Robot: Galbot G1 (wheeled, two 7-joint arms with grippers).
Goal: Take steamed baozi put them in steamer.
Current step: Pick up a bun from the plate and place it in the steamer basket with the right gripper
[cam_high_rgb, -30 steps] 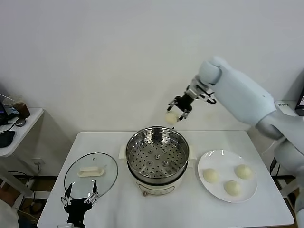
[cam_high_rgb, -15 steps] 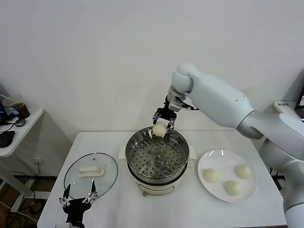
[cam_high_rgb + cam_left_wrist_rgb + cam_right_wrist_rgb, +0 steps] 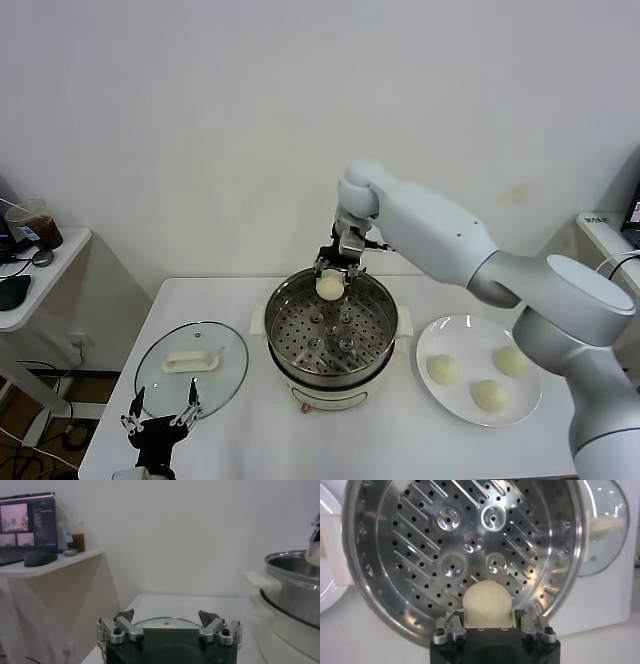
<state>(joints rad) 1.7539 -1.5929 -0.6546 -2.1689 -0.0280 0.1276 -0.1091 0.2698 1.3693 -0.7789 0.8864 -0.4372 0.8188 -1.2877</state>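
The right gripper (image 3: 333, 268) clamps a smooth cream-white bun (image 3: 330, 287) above the shiny perforated steel steamer (image 3: 290, 300), near twelve o'clock. Lower close before releasing. The left gripper (image 3: 160, 418) waits wide open.

The right end effector (image 3: 331, 272) holds a baozi (image 3: 329, 287) over the steamer (image 3: 331, 330).

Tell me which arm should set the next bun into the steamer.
Right. The right gripper already holds a baozi over the steamer; the left gripper waits open near the glass lid.
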